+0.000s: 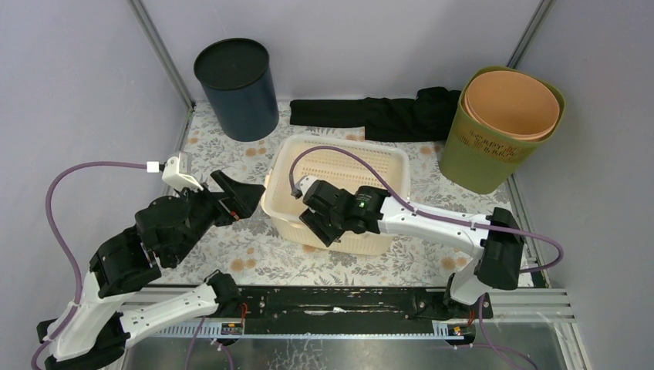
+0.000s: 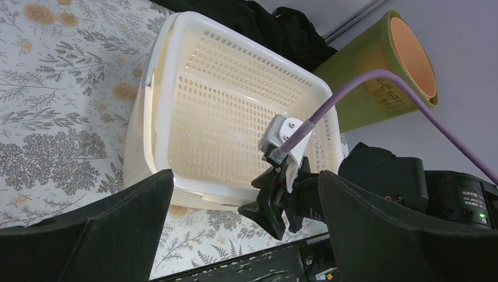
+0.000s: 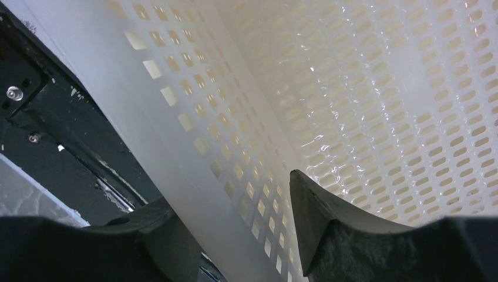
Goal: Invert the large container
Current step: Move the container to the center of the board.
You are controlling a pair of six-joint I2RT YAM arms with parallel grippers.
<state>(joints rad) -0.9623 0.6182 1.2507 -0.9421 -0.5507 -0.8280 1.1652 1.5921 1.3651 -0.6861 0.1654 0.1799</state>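
Operator: Position of cream perforated plastic basket [image 1: 351,166]?
Technician: Upright, centre of floral worktop [image 1: 254,254], long axis left-right. Right gripper [image 3: 229,191] straddles its near wall, fingers apart; left gripper [image 1: 239,196], likewise apart, sits just left.

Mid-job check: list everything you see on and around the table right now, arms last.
cream perforated plastic basket: one, cream, table centre, opening facing up.
dark navy cylindrical bin: one, navy, back left corner.
olive-green perforated basket: one, olive, back right, upright.
orange bin: one, orange, nested inside the olive-green basket.
black cloth: one, black, along the back edge.
floral tablecloth: one, white with grey and tan flowers, covering the table.
left claw: one, black, open, just left of the cream basket.
right claw: one, black, fingers either side of the cream basket's near wall; grip unclear.
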